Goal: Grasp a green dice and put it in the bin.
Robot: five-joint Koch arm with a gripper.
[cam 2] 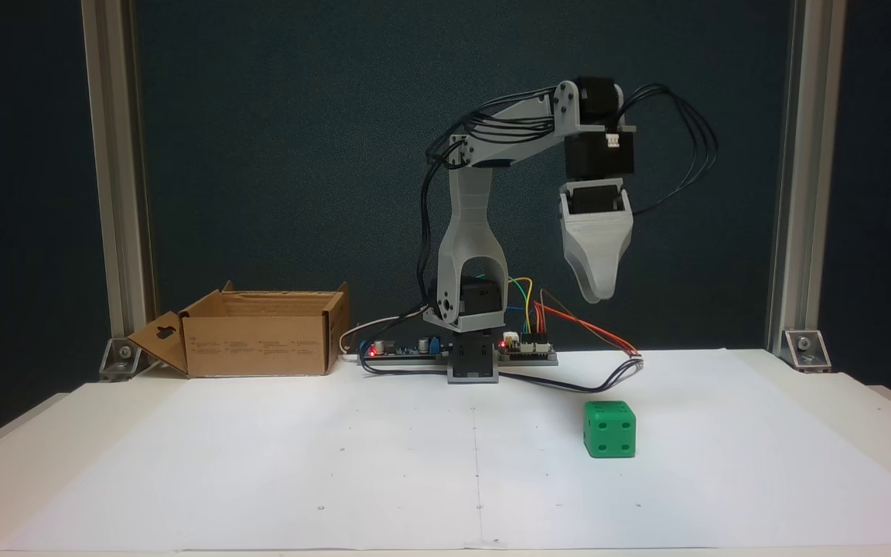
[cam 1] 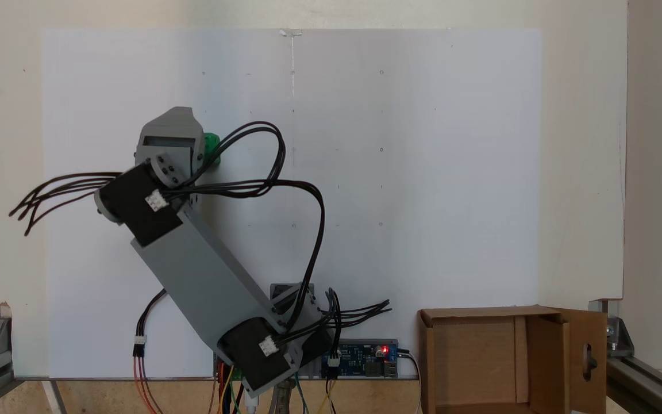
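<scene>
- The green dice [cam 2: 609, 428] sits on the white paper [cam 2: 337, 480] that covers the worktop [cam 2: 863, 402], near the front and to the right in this fixed view.
- The hand [cam 2: 597, 294] hangs in the air above the dice and does not touch it. Only one grey tip shows, so nobody can tell if it is open or closed.
- The bin [cam 2: 260, 340] stands far back on the left, well apart from the dice, beside the arm's base [cam 2: 472, 363].
- From above, the dice [cam 1: 211, 148] peeks out beside the hand.
</scene>
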